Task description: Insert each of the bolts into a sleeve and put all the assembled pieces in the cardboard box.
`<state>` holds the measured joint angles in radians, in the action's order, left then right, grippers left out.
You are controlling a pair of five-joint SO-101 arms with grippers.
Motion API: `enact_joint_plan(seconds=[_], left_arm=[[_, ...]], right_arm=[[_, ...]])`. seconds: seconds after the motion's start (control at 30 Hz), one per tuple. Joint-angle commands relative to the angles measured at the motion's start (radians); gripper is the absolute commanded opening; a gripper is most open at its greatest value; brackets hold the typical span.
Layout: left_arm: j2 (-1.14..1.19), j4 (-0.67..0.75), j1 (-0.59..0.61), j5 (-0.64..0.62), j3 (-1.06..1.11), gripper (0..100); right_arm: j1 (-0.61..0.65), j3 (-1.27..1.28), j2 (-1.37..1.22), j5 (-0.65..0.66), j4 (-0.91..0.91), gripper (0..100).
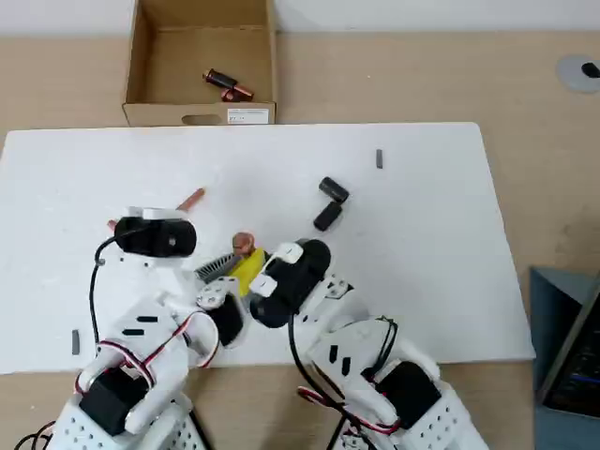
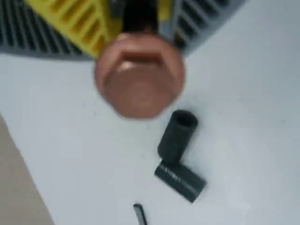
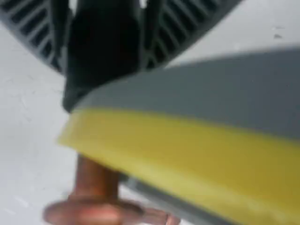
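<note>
My left gripper (image 1: 236, 262), with one yellow and one grey finger, is shut on a copper bolt (image 1: 244, 244) just above the white sheet (image 1: 422, 281). In the left wrist view the bolt's head (image 2: 138, 79) faces the camera between the fingers of that gripper (image 2: 139, 21). My right gripper (image 3: 104, 33) is shut on a black sleeve (image 3: 102, 56) and meets the left one (image 1: 258, 279) at the bolt's shaft (image 3: 93, 180). Two loose black sleeves (image 1: 333, 190) (image 1: 327, 217) lie touching beyond the grippers. A second bolt (image 1: 191, 199) lies on the sheet.
The cardboard box (image 1: 136, 66) stands beyond the sheet's far edge with an assembled piece (image 1: 228, 84) inside. Another copper bolt end (image 1: 112, 225) peeks out beside the left arm. Small dark strips (image 1: 379, 158) (image 1: 75, 341) lie on the sheet. A laptop (image 1: 572, 347) sits at the right.
</note>
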<state>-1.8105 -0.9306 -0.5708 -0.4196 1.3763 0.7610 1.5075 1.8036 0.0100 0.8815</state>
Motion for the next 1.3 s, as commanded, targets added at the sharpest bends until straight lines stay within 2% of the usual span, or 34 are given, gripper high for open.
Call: enact_joint_plan(seconds=[0.0,0.1,0.2,0.43,0.63,0.73,0.83,0.93,0.97,1.13,1.27], left_arm=[[-0.002,-0.038,-0.014,0.008,-0.043,0],[-0.001,-0.041,-0.008,0.017,-0.043,1],[-0.001,-0.058,-0.008,0.077,-0.043,1],[-0.001,-0.104,-0.006,0.087,-0.071,14],[-0.001,-0.167,0.008,0.087,-0.129,14],[-0.001,-0.175,0.074,0.103,-0.173,14],[-0.001,-0.175,0.166,0.170,-0.229,13],[-0.001,-0.175,0.264,0.249,-0.278,4],[-0.001,-0.175,0.298,0.284,-0.285,0],[-0.001,-0.175,0.509,0.422,-0.238,0],[-0.002,-0.180,0.675,0.440,-0.066,0]], right_arm=[[-0.005,-0.087,0.157,0.005,-0.012,0.9],[-0.005,-0.087,0.157,0.005,-0.012,0.9],[-0.005,-0.087,0.157,0.005,-0.014,0.9],[-0.005,-0.093,0.157,0.003,-0.012,0.9],[-0.007,-0.090,0.157,0.002,-0.011,0.9],[-0.010,-0.090,0.157,0.000,-0.011,0.9],[-0.012,-0.090,0.157,0.000,-0.011,0.9],[-0.024,-0.085,0.153,0.000,-0.009,0.9],[-0.042,-0.085,0.150,0.000,-0.009,0.9],[-0.165,-0.087,0.114,0.000,-0.009,0.9],[-0.321,-0.084,0.079,0.005,-0.009,0.9]])
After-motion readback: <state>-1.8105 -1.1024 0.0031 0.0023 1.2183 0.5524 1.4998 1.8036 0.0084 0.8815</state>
